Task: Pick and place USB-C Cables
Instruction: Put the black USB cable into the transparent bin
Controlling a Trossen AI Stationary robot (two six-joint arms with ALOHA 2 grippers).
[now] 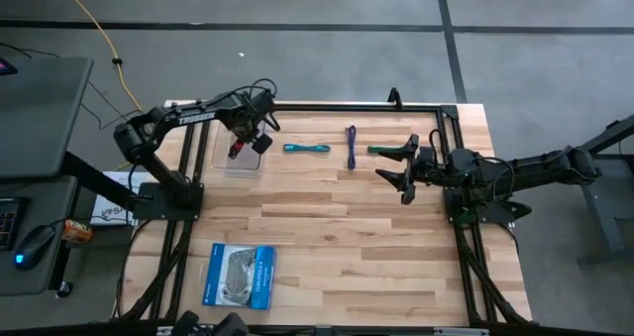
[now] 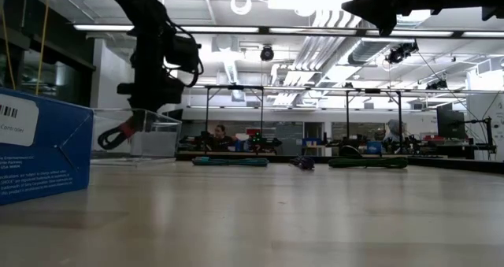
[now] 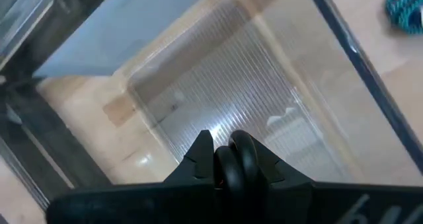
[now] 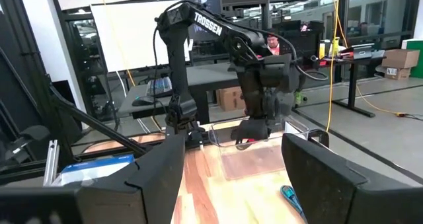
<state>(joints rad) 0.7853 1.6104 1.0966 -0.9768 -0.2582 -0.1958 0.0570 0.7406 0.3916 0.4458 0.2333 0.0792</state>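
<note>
Clear plastic tray (image 1: 236, 164) lay beneath my left pincer (image 1: 238, 150), clamped on a red-black cable (image 2: 118, 132); I judged a low release best. Teal cable (image 1: 306, 149), purple cable (image 1: 351, 147) and green cable (image 1: 384, 150) lay beyond the tray, my right pincer (image 1: 404, 168) wide by the green.

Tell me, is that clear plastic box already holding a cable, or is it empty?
Nearly: the left gripper, shut on a red-black cable, holds it inside the clear box. The box floor looks bare in the wrist view.

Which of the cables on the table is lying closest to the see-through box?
The teal-blue cable. It lies just beside the clear box, while the purple cable and the green cable sit farther along the row.
</note>
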